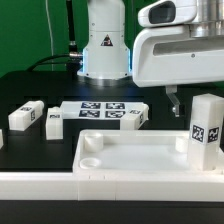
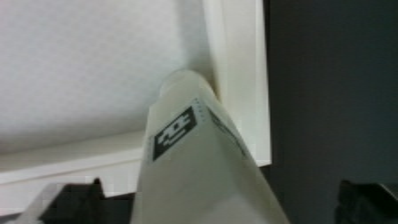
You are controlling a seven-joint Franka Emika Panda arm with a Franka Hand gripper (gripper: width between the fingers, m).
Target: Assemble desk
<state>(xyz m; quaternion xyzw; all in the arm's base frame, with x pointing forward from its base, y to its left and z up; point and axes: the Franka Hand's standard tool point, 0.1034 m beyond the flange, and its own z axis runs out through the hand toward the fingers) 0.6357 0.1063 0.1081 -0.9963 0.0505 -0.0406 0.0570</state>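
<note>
The white desk slab [image 1: 130,152] with its raised rim lies at the front. One white leg [image 1: 205,130] stands upright at the slab's right corner, tag facing the camera. My gripper [image 1: 188,104] hangs over that leg, with one grey finger [image 1: 175,102] showing on the exterior view's left of it. In the wrist view the leg [image 2: 196,150] rises between my fingers [image 2: 71,203], which stand apart from its sides, above the slab rim [image 2: 235,70]. My gripper [image 2: 217,208] is open. Two more legs [image 1: 25,117] [image 1: 52,121] lie at the left.
The marker board [image 1: 98,112] lies behind the slab, with another white block [image 1: 135,116] at its right end. A long white rail [image 1: 100,190] runs along the front. The arm's base [image 1: 105,45] stands at the back.
</note>
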